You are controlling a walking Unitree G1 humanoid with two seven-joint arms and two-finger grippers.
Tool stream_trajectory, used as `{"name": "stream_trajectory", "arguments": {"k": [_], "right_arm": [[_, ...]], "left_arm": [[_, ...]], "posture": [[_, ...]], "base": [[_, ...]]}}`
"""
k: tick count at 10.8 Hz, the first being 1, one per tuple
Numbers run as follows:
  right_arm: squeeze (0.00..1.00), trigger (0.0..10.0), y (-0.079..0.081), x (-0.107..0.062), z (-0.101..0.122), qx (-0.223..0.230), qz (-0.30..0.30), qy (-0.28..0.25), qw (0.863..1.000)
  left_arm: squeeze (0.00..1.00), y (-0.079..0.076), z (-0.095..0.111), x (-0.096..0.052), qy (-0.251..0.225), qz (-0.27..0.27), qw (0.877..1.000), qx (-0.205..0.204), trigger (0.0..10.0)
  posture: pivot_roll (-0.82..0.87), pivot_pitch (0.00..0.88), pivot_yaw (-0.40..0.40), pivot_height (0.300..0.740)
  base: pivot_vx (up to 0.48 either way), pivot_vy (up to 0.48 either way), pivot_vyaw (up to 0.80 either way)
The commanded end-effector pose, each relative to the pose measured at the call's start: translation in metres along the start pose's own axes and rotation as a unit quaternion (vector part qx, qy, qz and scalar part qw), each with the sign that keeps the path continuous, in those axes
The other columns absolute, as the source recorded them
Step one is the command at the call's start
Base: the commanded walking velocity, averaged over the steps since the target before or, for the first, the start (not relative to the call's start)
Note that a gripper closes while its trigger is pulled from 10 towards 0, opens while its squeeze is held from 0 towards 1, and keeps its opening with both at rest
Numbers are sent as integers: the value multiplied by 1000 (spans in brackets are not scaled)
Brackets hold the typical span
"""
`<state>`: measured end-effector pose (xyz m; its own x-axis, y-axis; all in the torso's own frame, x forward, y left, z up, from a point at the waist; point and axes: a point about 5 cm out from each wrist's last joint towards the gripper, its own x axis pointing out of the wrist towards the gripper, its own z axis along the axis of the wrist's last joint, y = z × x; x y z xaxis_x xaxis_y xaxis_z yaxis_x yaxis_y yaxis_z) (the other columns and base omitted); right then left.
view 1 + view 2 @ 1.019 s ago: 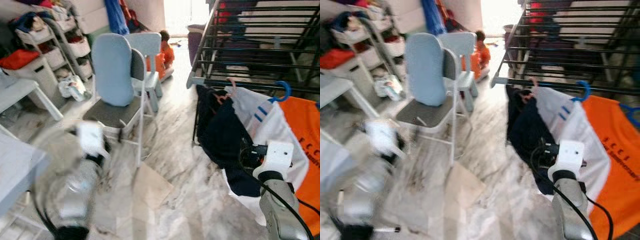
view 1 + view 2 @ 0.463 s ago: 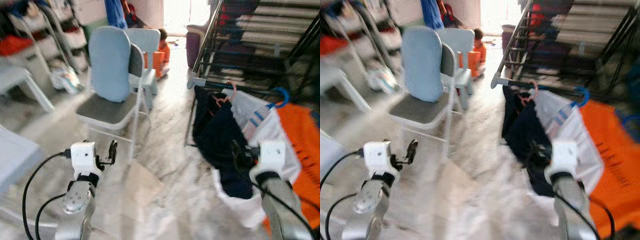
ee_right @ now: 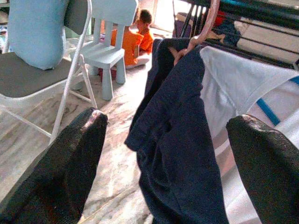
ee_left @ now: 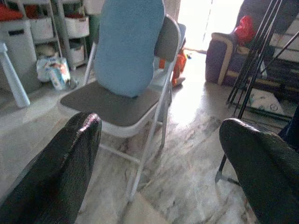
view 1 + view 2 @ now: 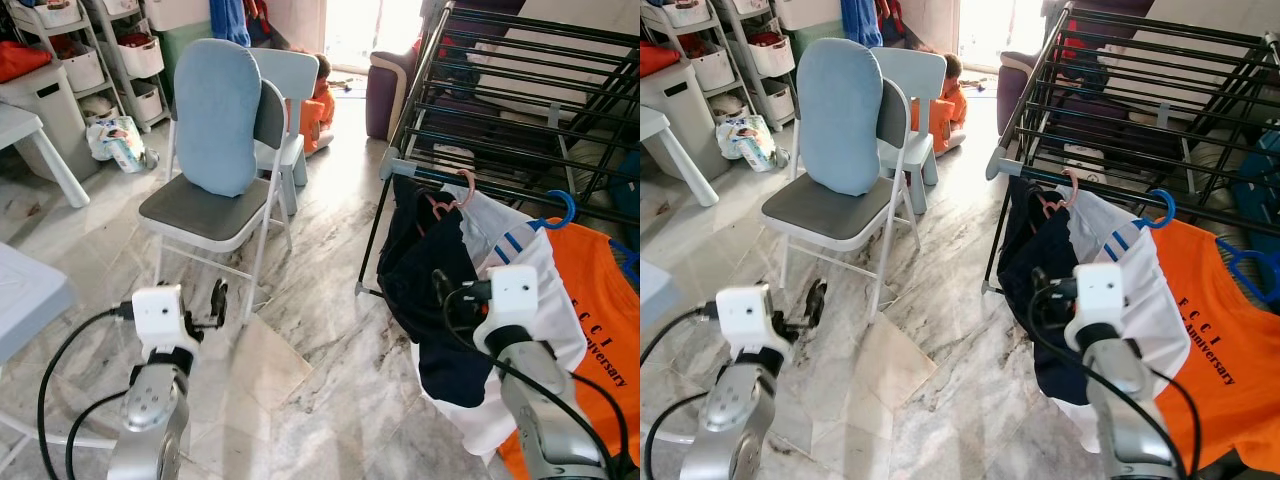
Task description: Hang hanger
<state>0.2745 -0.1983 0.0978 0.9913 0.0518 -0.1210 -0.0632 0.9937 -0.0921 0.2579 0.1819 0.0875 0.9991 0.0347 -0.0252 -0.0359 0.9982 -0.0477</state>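
Against the drying rack (image 5: 500, 60), the pink hanger (image 5: 462, 187) with its dark garment (image 5: 425, 270) hangs hooked on the rack's front rail, beside the white shirt (image 5: 530, 260); the right gripper (image 3: 161, 163), which a moment ago sat against the clothes, now stands spread wide and empty just short of the garment; the left gripper (image 4: 159, 172), lowered out of a blur, points released toward the chair (image 5: 215, 190), well away from the rack; the hang looks done.
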Motion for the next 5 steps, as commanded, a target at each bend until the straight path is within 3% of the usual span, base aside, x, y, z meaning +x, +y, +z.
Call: {"name": "stream_trajectory", "arguments": {"k": [1, 3, 5], "right_arm": [[0, 10000, -1, 1, 2, 4, -5, -4, 1000], [0, 10000, -5, -1, -4, 14, -29, 3, 999], [0, 10000, 3, -1, -4, 14, -22, -1, 1000]], "left_arm": [[0, -2, 0, 2, 6, -8, 1000, -2, 10000], [0, -4, -1, 7, 12, -28, 1000, 5, 10000], [0, -4, 0, 12, 15, -34, 999, 7, 10000]], "posture": [[-107, 0, -24, 740], [-122, 0, 9, 740], [-134, 0, 26, 740]], "base": [[0, 0, 0], [0, 379, -509], [0, 413, -800]]}}
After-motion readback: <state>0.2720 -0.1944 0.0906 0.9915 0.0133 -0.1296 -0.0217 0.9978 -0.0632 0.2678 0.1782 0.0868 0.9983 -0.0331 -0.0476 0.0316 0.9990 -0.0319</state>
